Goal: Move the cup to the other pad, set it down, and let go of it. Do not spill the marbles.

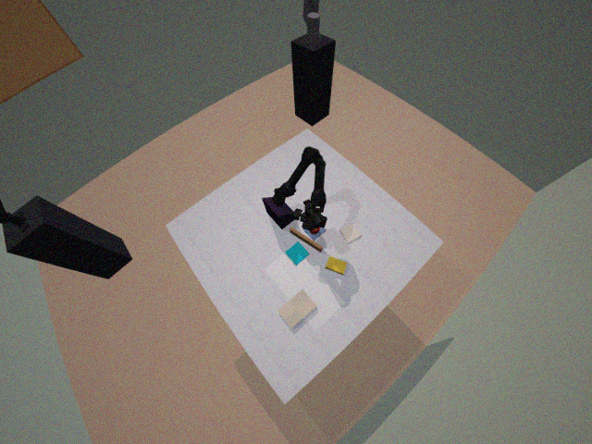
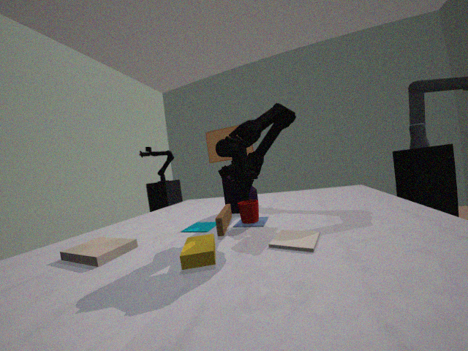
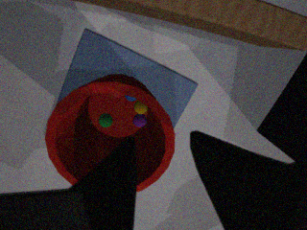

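Observation:
The red cup point(image 1: 314, 230) point(image 2: 249, 212) point(image 3: 115, 130) stands upright on the blue pad point(image 1: 319, 234) point(image 2: 263, 221) point(image 3: 106, 57). Several marbles lie at its bottom, among them a green marble point(image 3: 106, 120), a yellow marble point(image 3: 140, 107) and a purple marble point(image 3: 139, 121). The cyan pad point(image 1: 297, 252) point(image 2: 199, 227) is bare. My gripper point(image 2: 248, 197) point(image 3: 162, 142) is partly open and holds nothing. In the wrist view one fingertip overlaps the cup's mouth and the other is outside its right rim. Whether a finger touches the cup cannot be told.
A wooden bar point(image 1: 305, 239) point(image 2: 224, 220) point(image 3: 216, 19) stands between the two pads. A yellow block point(image 1: 336, 265) point(image 2: 198, 251), a pale tile point(image 1: 350, 234) point(image 2: 295, 240) and a larger beige block point(image 1: 298, 308) point(image 2: 99, 249) lie on the table.

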Tool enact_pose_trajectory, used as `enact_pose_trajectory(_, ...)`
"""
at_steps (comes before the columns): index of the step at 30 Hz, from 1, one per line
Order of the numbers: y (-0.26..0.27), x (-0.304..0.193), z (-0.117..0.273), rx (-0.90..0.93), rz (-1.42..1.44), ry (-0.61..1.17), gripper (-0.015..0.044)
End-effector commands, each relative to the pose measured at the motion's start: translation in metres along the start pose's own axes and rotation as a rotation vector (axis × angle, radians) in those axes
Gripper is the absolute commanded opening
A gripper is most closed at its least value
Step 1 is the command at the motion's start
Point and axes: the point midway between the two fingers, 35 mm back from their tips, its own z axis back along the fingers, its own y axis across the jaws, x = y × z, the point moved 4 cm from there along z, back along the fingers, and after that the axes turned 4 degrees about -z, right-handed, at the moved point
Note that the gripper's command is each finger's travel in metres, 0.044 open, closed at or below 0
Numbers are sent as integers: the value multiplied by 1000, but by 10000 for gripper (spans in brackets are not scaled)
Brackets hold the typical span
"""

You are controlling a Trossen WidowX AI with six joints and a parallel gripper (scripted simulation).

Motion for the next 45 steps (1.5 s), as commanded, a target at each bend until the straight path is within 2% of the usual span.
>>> enact_pose_trajectory(1, -2, 0, -8, -4, -10, 7, 148)
enact_pose_trajectory(29, -4, -3, -45, -1, -9, 13, 148)
enact_pose_trajectory(33, -2, -2, -43, 0, -2, 8, 43)
enact_pose_trajectory(39, -2, -2, -43, 0, -2, 8, 3)
enact_pose_trajectory(45, -2, -2, -40, 0, -2, 7, 0)
